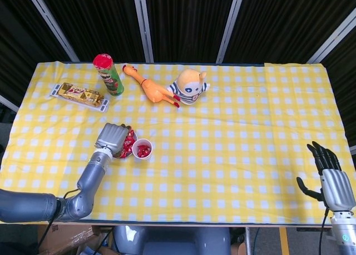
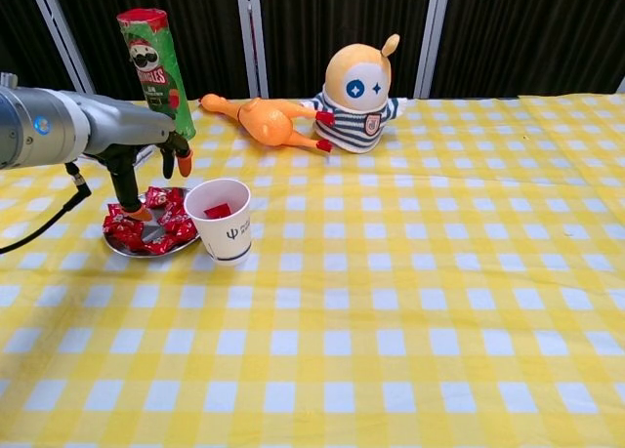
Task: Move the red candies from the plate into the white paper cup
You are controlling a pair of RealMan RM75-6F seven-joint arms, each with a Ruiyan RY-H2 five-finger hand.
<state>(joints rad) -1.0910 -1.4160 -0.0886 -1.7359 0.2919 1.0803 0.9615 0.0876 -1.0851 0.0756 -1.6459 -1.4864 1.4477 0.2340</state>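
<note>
Red wrapped candies (image 2: 161,226) lie heaped on a small metal plate (image 2: 146,254) at the table's left. Just right of the plate stands the white paper cup (image 2: 224,224), touching its rim, with red candies (image 1: 143,150) inside. My left hand (image 2: 146,155) hovers over the plate with its fingers apart. One fingertip (image 2: 140,213) reaches down onto the candies, and I see nothing held. In the head view the left hand (image 1: 111,137) covers most of the plate. My right hand (image 1: 328,177) is at the front right edge, fingers spread and holding nothing.
A Pringles can (image 2: 156,72), a rubber chicken (image 2: 259,118) and a plush toy (image 2: 361,92) stand in a row behind the plate and cup. A gold snack box (image 1: 79,95) lies at the far left. Yellow checked cloth covers the table.
</note>
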